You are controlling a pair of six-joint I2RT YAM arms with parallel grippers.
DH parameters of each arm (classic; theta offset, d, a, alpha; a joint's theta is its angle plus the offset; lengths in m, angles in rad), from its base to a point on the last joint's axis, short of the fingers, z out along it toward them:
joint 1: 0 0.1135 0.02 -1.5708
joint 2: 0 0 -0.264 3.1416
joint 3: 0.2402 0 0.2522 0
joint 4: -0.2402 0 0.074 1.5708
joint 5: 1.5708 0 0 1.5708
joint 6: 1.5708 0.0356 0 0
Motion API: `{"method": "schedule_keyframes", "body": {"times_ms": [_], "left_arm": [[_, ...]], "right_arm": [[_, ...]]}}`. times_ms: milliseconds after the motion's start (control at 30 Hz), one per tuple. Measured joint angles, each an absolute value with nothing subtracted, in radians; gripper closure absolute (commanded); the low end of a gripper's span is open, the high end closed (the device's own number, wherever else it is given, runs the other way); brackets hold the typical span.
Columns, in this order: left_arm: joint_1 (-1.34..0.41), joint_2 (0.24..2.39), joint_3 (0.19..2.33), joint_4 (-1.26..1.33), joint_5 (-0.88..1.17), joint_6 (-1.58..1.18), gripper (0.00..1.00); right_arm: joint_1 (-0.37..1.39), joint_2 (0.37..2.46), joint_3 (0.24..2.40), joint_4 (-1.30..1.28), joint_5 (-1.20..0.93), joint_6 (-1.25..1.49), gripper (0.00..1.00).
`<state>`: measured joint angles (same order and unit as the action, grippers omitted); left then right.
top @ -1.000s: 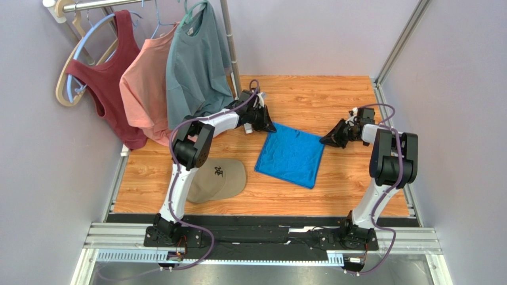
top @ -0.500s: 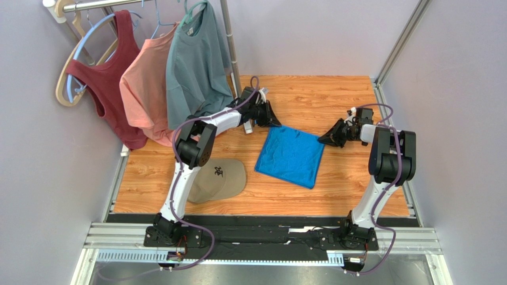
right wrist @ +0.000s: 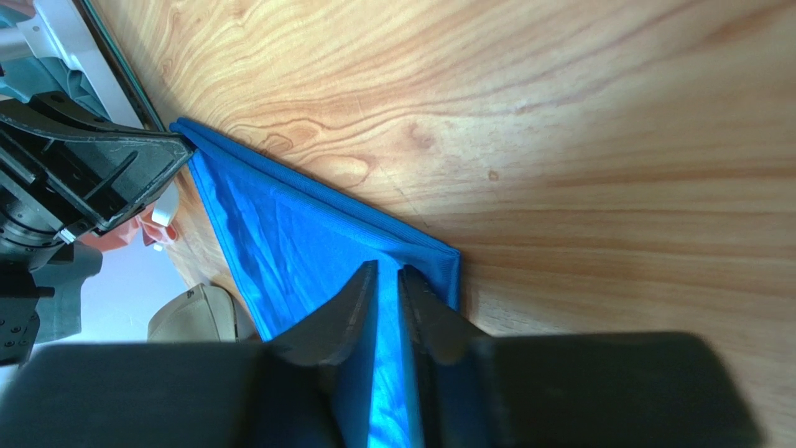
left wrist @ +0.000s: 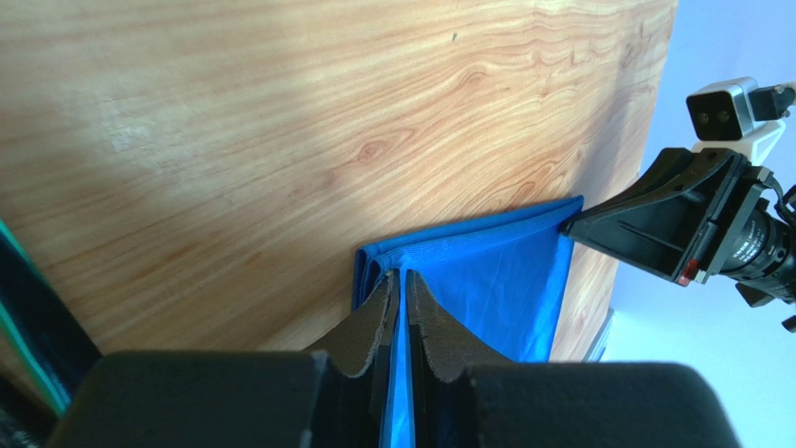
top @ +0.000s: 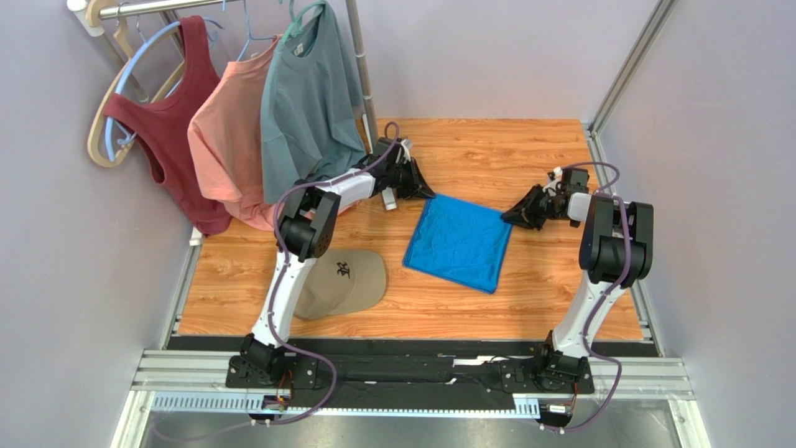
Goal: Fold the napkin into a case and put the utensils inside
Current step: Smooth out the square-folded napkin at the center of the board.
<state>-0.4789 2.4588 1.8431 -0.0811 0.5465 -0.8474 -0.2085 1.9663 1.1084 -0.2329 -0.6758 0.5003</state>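
The bright blue napkin [top: 458, 243] lies on the wooden table, folded in layers into a rough square. My left gripper [top: 425, 193] is at its far left corner, jaws shut on the cloth edge [left wrist: 402, 273]; the napkin [left wrist: 504, 271] stretches away toward the right gripper's fingers [left wrist: 645, 224]. My right gripper [top: 509, 220] sits at the far right corner. Its jaws [right wrist: 389, 267] stand slightly apart over the napkin [right wrist: 280, 233], which lies flat beneath them. No case shape shows, and the utensils are out of view.
A tan cap [top: 346, 280] lies left of the napkin beside the left arm. A dark red top [top: 173, 121], a pink shirt [top: 229, 140] and a grey-teal T-shirt [top: 304, 103] hang from a rack at the back left, close behind the left gripper. Metal rails edge the table.
The left gripper drew the napkin's far left corner slightly farther back, pulling that edge taut. The right gripper's jaws have parted a little at the far right corner.
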Motion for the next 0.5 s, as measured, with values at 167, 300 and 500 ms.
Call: {"method": "schedule_keyframes", "body": {"times_ms": [167, 300, 500], "left_arm": [[-0.476, 2.473, 1.904, -0.140, 0.535, -0.821, 0.88], [-0.477, 2.480, 1.980, -0.229, 0.509, -0.751, 0.86], [-0.497, 2.454, 2.031, -0.356, 0.451, -0.625, 0.79]], "right_arm": [[-0.217, 1.971, 1.151, -0.264, -0.652, 0.473, 0.59], [-0.220, 1.970, 1.200, -0.308, -0.615, 0.451, 0.52], [-0.212, 1.893, 1.224, -0.394, -0.543, 0.435, 0.37]]}}
